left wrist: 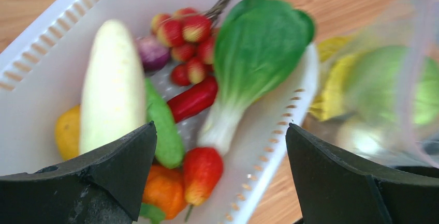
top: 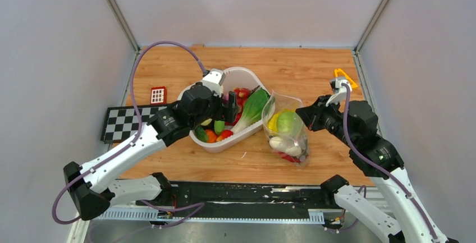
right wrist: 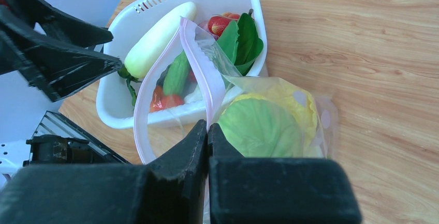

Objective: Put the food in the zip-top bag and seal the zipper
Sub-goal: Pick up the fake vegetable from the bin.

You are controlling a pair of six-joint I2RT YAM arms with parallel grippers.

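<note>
Wooden tabletop (top: 314,69), white tub (top: 244,77) holding white radish (left wrist: 113,84), leafy green (left wrist: 259,53), red pieces (left wrist: 186,43), zip-top bag (top: 289,133) holding green cabbage (right wrist: 264,123), left gripper (left wrist: 220,131) wide over tub, right gripper (right wrist: 207,131) pinching zipper (right wrist: 199,63).

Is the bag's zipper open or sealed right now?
Open. In the right wrist view the pink zipper spreads into a wide loop, and the right gripper pinches one side.
</note>
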